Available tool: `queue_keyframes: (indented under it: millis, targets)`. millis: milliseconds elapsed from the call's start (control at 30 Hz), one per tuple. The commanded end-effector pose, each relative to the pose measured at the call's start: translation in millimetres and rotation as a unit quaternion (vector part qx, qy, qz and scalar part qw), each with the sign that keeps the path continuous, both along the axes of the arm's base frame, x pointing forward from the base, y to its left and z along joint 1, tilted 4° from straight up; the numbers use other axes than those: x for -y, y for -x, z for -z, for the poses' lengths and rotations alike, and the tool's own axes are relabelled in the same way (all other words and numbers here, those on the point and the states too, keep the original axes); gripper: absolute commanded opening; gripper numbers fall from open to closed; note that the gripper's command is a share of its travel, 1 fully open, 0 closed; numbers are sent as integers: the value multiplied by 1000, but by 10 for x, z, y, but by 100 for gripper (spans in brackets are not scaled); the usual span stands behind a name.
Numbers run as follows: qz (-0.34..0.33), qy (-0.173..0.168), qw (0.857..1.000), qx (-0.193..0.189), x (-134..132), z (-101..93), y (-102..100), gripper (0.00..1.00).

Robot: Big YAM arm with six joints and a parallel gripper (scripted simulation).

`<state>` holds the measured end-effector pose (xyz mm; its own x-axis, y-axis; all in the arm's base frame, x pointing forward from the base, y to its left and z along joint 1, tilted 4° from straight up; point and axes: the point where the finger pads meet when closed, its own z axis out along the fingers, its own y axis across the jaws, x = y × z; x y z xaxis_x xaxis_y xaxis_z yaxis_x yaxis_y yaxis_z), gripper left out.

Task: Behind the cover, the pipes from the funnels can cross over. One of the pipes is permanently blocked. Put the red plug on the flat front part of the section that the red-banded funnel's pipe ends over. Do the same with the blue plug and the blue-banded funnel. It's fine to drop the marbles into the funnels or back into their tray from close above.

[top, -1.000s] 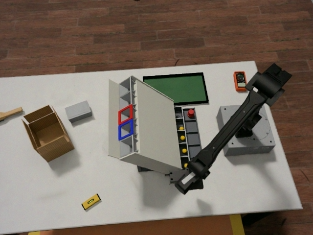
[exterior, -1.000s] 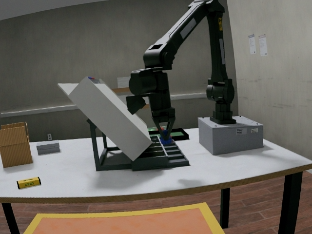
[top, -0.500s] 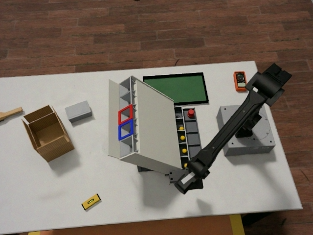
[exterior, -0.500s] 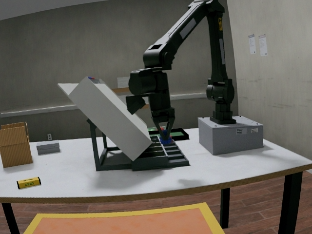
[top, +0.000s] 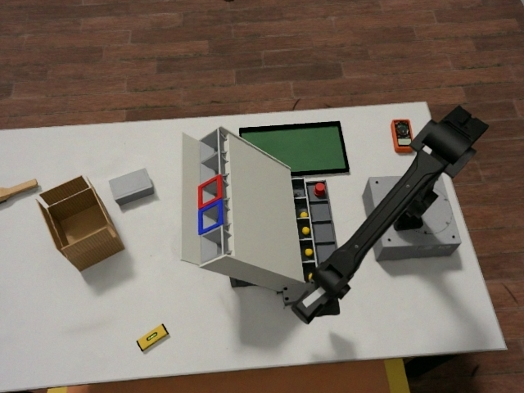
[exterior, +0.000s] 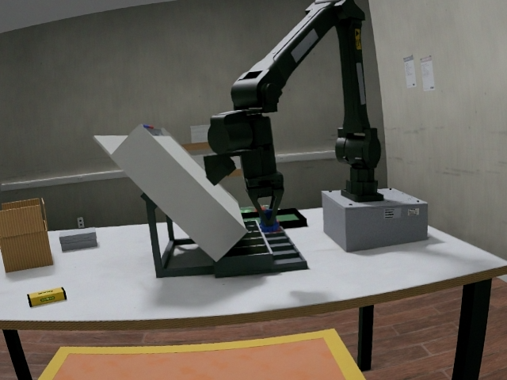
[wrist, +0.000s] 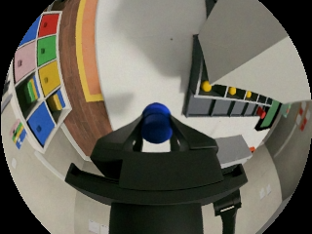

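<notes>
My gripper is shut on the blue plug, which also shows between the fingers in the wrist view. It hangs above the near end of the dark sectioned tray; in the top view the wrist hides the plug. The red plug stands on the flat front part of the far section. Several yellow marbles lie in the sections by the cover's lower edge. The red-banded funnel and blue-banded funnel sit at the top of the sloped white cover.
A green mat lies behind the tray, with an orange meter and the arm's grey base to the right. A cardboard box, a grey block and a yellow level lie to the left.
</notes>
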<state>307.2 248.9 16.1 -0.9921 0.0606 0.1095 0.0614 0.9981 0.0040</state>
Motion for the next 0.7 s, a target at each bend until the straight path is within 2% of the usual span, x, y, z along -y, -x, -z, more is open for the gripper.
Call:
queue_keyframes:
  millis: [0, 233, 667]
  targets:
    - [5, -17, 1000, 26, -122, -131, -273, 0]
    - [7, -20, 999, 31, -134, -141, -298, 0]
    - [1, -7, 1000, 11, -167, -161, -351, 0]
